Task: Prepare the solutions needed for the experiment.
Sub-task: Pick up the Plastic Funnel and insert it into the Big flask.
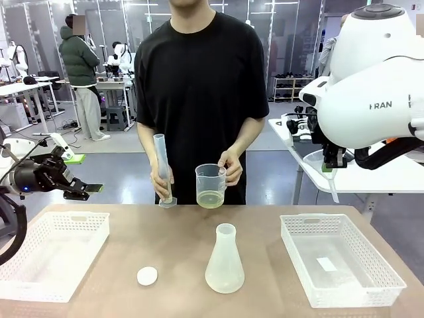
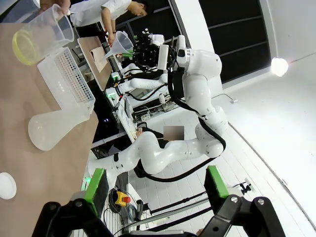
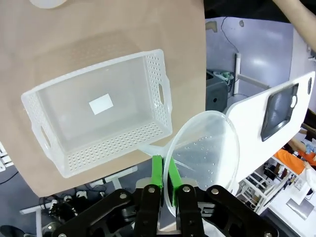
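**A:** Where's the solution?

**B:** Pale yellow-green translucent liquid (image 1: 211,199), a shallow layer in the bottom of a clear plastic handled measuring beaker (image 1: 211,180). A person at the far side grips the beaker handle with one hand (image 1: 231,169), at the far edge of the brown bench (image 1: 179,245). Can't tell if the beaker rests on it. The other hand (image 1: 163,187) steadies a tall clear plastic graduated cylinder (image 1: 160,156), near-upright, just beside the beaker.

**A:** Receiving vessel?

**B:** Frosted plastic conical flask (image 1: 224,260), upright with an open neck, mid-bench on our side. A small white round cap (image 1: 147,275) lies near it. White perforated plastic baskets sit at both ends: left basket (image 1: 50,255) and right basket (image 1: 341,268), with a white slip in the right one.

**A:** Grippers?

**B:** Right gripper (image 3: 163,165) is clamped on the rim of a clear plastic funnel (image 3: 207,148), high above the right basket and well apart from the flask. Left gripper (image 1: 84,190) has its jaws apart with nothing between them, above the far end of the left basket.

**A:** Risks?

**B:** My read:
- The funnel is pinched by a thin rim, so it may twist or slip in transit.
- If the spout comes in off-centre, it can tip the light flask.
- If the person pours before the funnel seats, liquid spills on the bench.
- The cylinder is tall and narrow, so a bump from either arm can topple it.
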`<state>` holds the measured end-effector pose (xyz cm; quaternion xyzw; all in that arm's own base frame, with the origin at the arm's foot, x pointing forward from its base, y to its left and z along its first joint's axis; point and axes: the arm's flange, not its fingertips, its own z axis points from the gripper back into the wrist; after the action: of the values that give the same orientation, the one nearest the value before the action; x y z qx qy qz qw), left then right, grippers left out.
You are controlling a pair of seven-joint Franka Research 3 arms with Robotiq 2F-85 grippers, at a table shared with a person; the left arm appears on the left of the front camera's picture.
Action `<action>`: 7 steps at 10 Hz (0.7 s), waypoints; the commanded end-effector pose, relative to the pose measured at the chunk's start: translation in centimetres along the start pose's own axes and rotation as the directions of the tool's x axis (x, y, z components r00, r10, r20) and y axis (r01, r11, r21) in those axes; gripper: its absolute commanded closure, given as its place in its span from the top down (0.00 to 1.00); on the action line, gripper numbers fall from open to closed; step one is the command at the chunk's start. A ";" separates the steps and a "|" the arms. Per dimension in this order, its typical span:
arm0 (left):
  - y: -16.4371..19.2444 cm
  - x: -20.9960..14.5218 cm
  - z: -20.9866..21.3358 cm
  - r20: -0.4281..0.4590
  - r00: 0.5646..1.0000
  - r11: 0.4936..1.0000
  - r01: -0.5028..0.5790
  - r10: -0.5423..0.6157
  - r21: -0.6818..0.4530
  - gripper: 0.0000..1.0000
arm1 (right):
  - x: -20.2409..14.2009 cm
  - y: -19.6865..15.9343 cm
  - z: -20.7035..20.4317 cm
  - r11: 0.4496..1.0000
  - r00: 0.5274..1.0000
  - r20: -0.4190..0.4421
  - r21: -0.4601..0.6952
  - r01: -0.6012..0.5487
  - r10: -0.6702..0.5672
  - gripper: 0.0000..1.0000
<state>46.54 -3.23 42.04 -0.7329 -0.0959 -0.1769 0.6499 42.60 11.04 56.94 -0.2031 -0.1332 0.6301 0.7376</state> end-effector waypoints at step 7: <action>-0.1 0.1 -0.1 -0.001 1.000 1.000 0.008 -0.008 -0.001 1.00 | 0.1 -0.2 0.4 1.000 1.000 0.000 -0.012 -0.011 0.011 0.05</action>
<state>46.54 -3.23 42.04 -0.7329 -0.0959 -0.1769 0.6499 42.63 11.14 57.39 -0.2076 -0.1361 0.6335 0.7328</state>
